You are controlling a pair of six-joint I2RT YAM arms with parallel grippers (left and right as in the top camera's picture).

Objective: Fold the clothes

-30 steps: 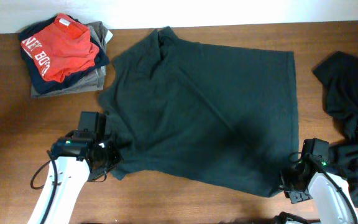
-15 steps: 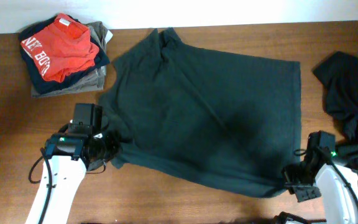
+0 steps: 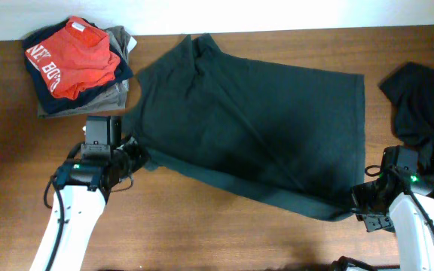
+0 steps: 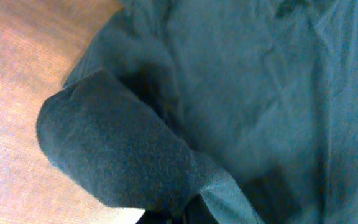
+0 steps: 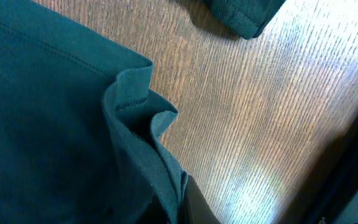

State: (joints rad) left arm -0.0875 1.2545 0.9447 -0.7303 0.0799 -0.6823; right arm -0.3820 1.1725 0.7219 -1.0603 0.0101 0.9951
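The table (image 3: 202, 241) carries the charcoal T-shirt (image 3: 255, 128) spread across its middle; the left tool (image 3: 136, 159) is clamped on its sleeve side, the right tool (image 3: 359, 205) on the bunched hem corner; both pinches look thin, so uneven pulling could slip the hem free or skew the fold.

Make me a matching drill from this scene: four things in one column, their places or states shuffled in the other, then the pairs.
1. dark T-shirt
2. folded pile
3. black heap
4. right tool

A. crumpled at the far right
B. stacked at the back left
C. pinching the shirt's near right corner
D. spread flat across the middle

Pairs: 1-D, 2-B, 3-A, 4-C
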